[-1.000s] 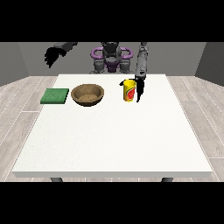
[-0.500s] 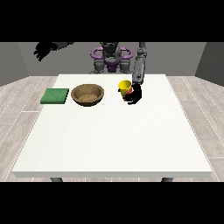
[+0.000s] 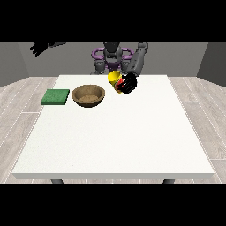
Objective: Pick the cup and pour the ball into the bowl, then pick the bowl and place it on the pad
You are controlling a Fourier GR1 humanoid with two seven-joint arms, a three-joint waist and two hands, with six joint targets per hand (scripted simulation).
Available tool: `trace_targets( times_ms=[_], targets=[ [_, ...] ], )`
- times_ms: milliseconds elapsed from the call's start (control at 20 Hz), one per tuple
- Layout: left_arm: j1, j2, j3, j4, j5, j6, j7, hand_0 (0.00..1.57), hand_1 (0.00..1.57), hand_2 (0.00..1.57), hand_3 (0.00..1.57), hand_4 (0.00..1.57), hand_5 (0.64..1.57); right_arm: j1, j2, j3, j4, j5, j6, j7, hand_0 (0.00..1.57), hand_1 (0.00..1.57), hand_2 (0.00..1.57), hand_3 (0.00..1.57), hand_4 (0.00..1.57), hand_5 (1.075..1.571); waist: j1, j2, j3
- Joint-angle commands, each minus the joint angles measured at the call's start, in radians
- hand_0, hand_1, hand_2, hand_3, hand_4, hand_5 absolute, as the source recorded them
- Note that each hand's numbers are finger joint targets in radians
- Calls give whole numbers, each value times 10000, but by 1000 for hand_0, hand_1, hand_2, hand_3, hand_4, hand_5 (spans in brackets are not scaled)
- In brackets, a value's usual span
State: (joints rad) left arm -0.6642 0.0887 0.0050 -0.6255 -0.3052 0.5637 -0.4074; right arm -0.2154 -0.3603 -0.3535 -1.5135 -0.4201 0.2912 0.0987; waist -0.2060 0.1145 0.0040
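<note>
A yellow cup [image 3: 114, 79] with a red band hangs above the table, tilted with its mouth towards the view's left. The hand at the view's right [image 3: 129, 84] has its fingers curled round the cup. A brown bowl [image 3: 88, 95] stands on the white table [image 3: 119, 137], to the left of the cup and lower down. A green pad [image 3: 55, 96] lies flat to the left of the bowl. The hand at the view's left [image 3: 39, 47] is raised high beyond the table's far left corner, its fingers spread. I see no ball.
The robot's torso [image 3: 112, 57] stands behind the table's far edge. The table's near half holds no objects. Grey plank floor surrounds the table.
The hand at the view's right has lifted the cup off the table, tilted it and carried it left towards the bowl. The other hand has risen and swung further left.
</note>
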Motion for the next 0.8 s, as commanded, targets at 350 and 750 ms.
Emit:
trace_targets(
  times_ms=[350,750],
  targets=[
    [-1960,-139,-3745,2494,-5523,1312,5338,1359,1359,1571,1571,1466,1531,-29,-109,-123,2089,129,413,-273,0,0,0,0,681,1559,422,-1457,15],
    [-3188,-874,-5548,1943,-7014,-424,8392,1311,1311,1571,1571,1470,1529,-108,-323,-341,3766,317,1149,-1330,0,0,0,172,699,1560,566,-1659,-17]
  ],
)
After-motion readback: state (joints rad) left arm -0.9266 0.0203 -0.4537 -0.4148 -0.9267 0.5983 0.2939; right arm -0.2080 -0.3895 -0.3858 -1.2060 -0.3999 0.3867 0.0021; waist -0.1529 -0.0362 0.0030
